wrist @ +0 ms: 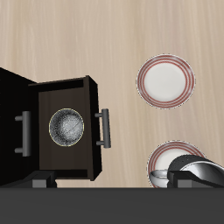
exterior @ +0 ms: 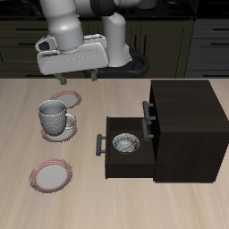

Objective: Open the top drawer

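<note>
While the arm hung above the desk (exterior: 134,206), its gripper (exterior: 79,77) was well apart from the dark cabinet (exterior: 188,125), over the ground behind the crockery, touching nothing. Seen from the wrist, the fingers (wrist: 188,179) stood wide apart with nothing between them.

The top drawer (exterior: 149,112) sat flush in the cabinet's front, its grey bar handle (exterior: 147,116) clear of the gripper. Below it, the lower drawer (exterior: 125,168) was pulled out toward the plates, with a small metal bowl (exterior: 125,143) lying inside and a like handle (exterior: 98,143) on its front. The wrist view showed the same: the top drawer (wrist: 26,136) closed, the lower drawer (wrist: 94,131) out, and the bowl (wrist: 67,127) in its middle.

Beside the cabinet, a grey mug (exterior: 54,116) stood upright on a red-rimmed plate (exterior: 64,134). A second plate (exterior: 51,174) lay nearer the desk's front edge, and a third (exterior: 64,97) lay farther back, partly under the gripper.
</note>
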